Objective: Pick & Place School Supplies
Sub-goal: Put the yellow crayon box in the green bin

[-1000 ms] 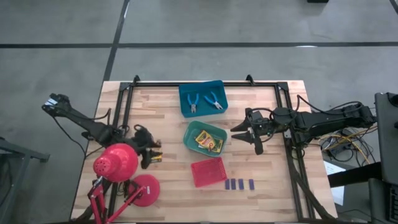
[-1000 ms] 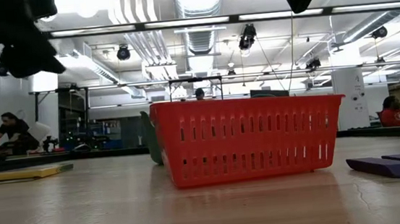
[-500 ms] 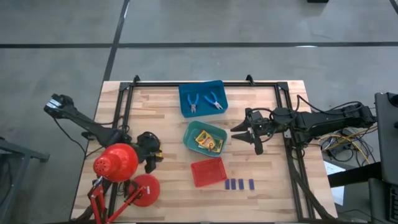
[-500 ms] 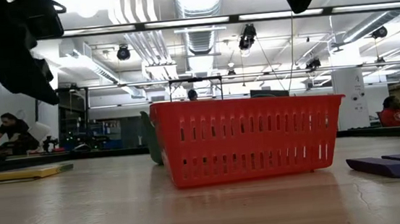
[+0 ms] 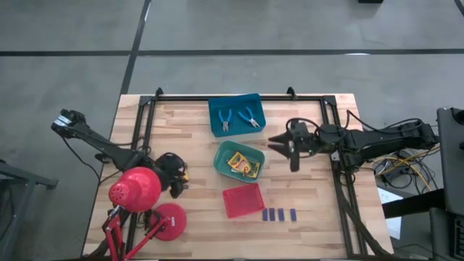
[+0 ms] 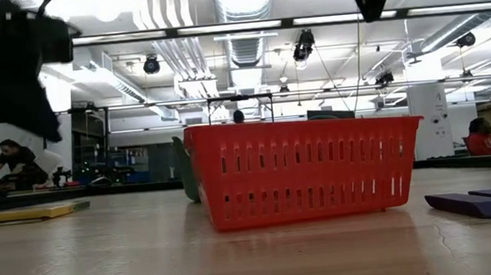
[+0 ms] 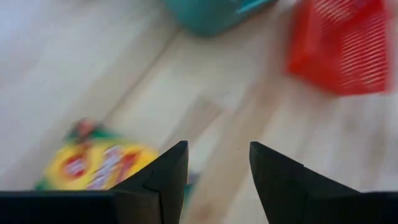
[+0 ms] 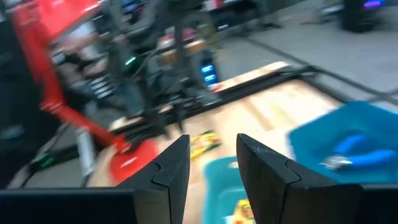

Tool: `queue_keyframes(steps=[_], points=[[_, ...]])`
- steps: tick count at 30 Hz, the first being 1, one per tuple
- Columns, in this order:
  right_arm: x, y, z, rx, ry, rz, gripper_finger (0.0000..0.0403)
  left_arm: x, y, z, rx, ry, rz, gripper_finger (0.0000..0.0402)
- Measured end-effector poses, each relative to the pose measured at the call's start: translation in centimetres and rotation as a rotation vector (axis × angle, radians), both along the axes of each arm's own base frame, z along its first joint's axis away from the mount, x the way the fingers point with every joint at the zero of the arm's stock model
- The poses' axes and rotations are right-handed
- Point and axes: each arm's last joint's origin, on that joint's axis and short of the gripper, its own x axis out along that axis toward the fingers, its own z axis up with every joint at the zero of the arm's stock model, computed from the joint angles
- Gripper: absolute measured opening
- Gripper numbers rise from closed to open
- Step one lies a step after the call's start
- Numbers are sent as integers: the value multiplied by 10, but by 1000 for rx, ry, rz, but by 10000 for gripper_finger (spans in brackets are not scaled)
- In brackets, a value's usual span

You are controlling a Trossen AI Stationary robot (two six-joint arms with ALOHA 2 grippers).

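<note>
L gripper [image 7: 213,163] hovers over the wooden table [image 5: 304,196] near the red desk lamp [image 5: 135,190], jaws part open, holding nothing; a flat yellow-and-green box [image 7: 93,166] lies just beside it. R gripper [image 5: 285,144] right of the green tray [image 5: 220,161], jaws part open, empty. Two blue-handled scissor-like tools [image 5: 236,119] in the far blue tray [image 5: 214,125]. More yellow-green boxes [image 5: 242,164] in green tray. Small dark blue blocks [image 5: 279,214] on table right of the red basket [image 5: 242,200].
</note>
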Motion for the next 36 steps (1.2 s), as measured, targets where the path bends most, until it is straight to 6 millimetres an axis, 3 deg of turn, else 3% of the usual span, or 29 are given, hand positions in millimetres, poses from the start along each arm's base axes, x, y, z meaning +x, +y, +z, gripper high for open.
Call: queue_keyframes(steps=[7,20,26,36], points=[[-1,-6,-1,-6,3,-195,125,-16,10,-16,90,237,95,177],[-1,-5,-1,-9,2,-193,125,2,10,-50,221,450,121,177],[-1,-5,-1,-10,3,-193,125,17,3,-64,199,431,100,177],[-2,-5,-3,-13,23,-193,125,55,-20,-86,79,274,-151,177]])
